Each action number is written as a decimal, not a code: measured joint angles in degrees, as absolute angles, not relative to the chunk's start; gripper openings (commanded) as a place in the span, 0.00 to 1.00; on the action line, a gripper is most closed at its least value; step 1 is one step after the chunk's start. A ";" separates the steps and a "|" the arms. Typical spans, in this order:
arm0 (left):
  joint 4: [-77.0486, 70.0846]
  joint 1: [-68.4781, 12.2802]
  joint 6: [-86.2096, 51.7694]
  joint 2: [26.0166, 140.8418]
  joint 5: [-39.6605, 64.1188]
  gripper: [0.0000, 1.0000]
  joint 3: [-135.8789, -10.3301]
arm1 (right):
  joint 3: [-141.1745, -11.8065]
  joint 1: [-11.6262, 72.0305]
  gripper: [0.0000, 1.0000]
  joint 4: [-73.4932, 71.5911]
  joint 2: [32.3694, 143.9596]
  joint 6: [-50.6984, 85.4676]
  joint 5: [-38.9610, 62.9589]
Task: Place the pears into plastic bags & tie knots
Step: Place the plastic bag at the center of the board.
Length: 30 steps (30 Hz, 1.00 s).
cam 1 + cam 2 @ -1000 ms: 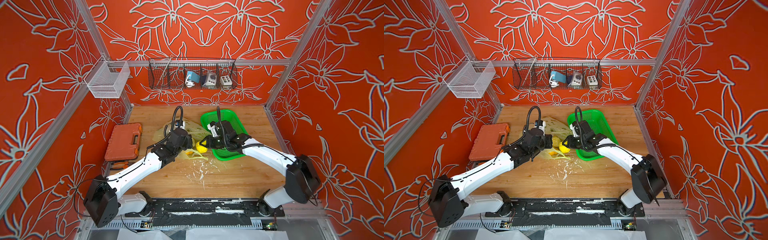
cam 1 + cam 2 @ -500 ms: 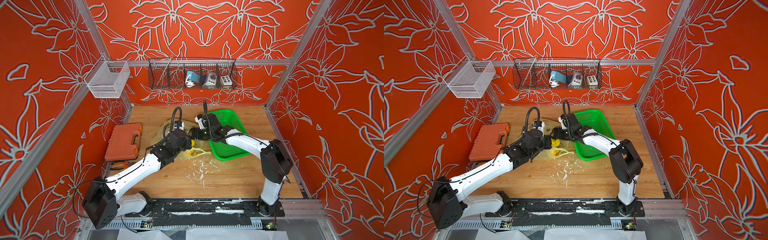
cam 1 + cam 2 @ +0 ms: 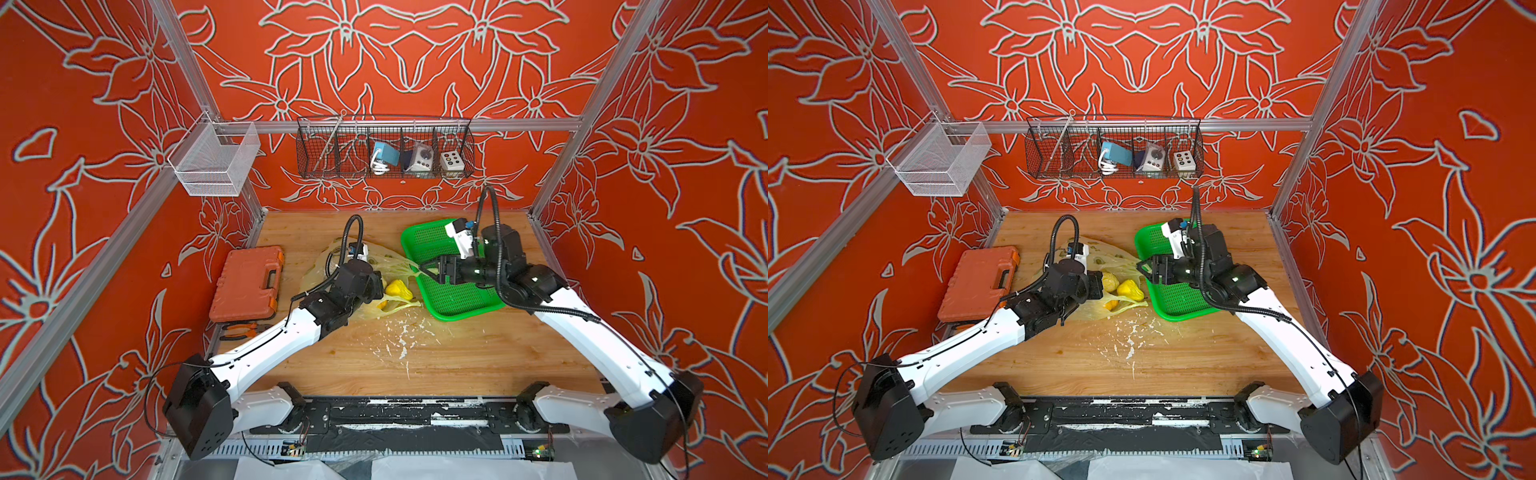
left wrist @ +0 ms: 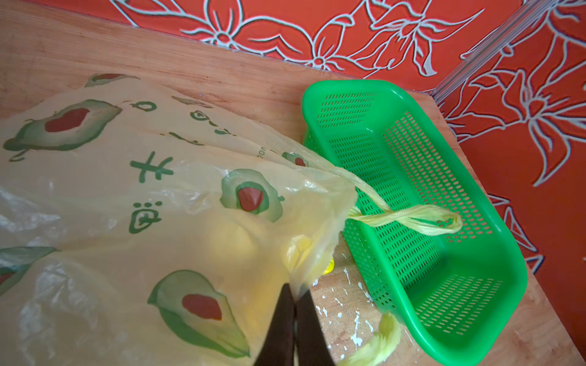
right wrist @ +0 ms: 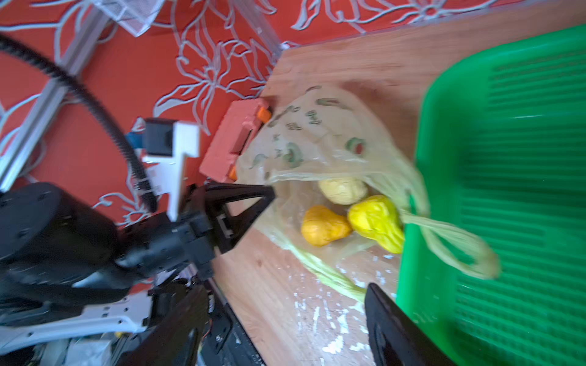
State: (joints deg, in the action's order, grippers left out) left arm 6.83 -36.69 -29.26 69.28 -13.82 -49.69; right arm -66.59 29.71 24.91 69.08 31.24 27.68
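Fruit is already bagged: in both top views the bag (image 3: 328, 266) rests on the table (image 3: 415, 365) toward its back edge, with its mouth raised and turned to the green basket (image 3: 457, 307) near the right edge. The left gripper (image 3: 376, 286) is at the mouth's rim, probably to hold it up. The right gripper (image 3: 428, 268) hovers over the basket's left rim. Just inside the mouth a top view shows the pale pear (image 3: 1109, 281), the bright yellow pear (image 3: 1129, 289) and the orange pear (image 3: 1111, 305). A toolbox (image 3: 249, 282) lies by the left edge.

From the left wrist, the left jaws are pressed together on a fold of the bag's rim. One handle (image 4: 412, 218), twisted like rope, drapes into the basket, which holds nothing else. The other handle (image 4: 380, 342) lies on the table beside it.

From the right wrist, the right gripper's fingers (image 5: 390, 326) are spread wide with nothing between them, likely readied for the draped loop. The three pears bunch together in the open mouth. Loading looks done, but no knot is tied and the handles lie apart.
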 measured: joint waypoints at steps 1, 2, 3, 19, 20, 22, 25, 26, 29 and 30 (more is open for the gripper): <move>6.83 -36.69 -29.26 69.14 -13.85 0.00 -49.69 | -66.22 28.60 0.79 25.58 69.67 30.65 26.83; 6.85 -36.69 -29.26 69.01 -13.87 0.00 -49.67 | -65.98 27.70 0.79 26.17 70.72 30.09 25.78; 6.85 -36.69 -29.26 68.84 -13.87 0.00 -49.67 | -65.89 27.20 0.79 26.92 72.23 29.36 24.84; 7.05 -36.69 -29.43 68.49 -13.87 0.00 -48.58 | -67.44 27.27 0.20 24.49 90.89 25.76 22.26; 7.05 -36.69 -29.43 68.49 -13.87 0.00 -48.58 | -67.81 27.27 0.11 24.08 91.44 25.80 22.55; 7.11 -36.69 -29.41 68.49 -13.87 0.00 -48.58 | -68.10 27.27 0.00 23.38 91.61 25.85 23.03; 7.29 -36.69 -29.21 68.40 -13.82 0.05 -48.58 | -68.64 27.27 0.00 22.79 91.59 26.20 23.64; 7.35 -36.69 -29.02 68.31 -13.80 0.16 -48.60 | -68.64 27.27 0.00 22.52 91.55 26.20 23.70; 8.23 -36.69 -28.18 67.99 -13.58 0.48 -48.99 | -68.64 27.27 0.00 22.44 91.55 26.20 24.10; 8.82 -36.71 -27.77 67.88 -13.39 0.55 -49.47 | -68.64 27.27 0.00 22.44 91.53 26.20 24.14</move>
State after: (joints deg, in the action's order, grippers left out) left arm 8.82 -36.71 -27.77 67.88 -13.39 -49.47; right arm -68.64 27.27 22.44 91.53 26.20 24.14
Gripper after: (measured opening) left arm 0.425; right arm 0.047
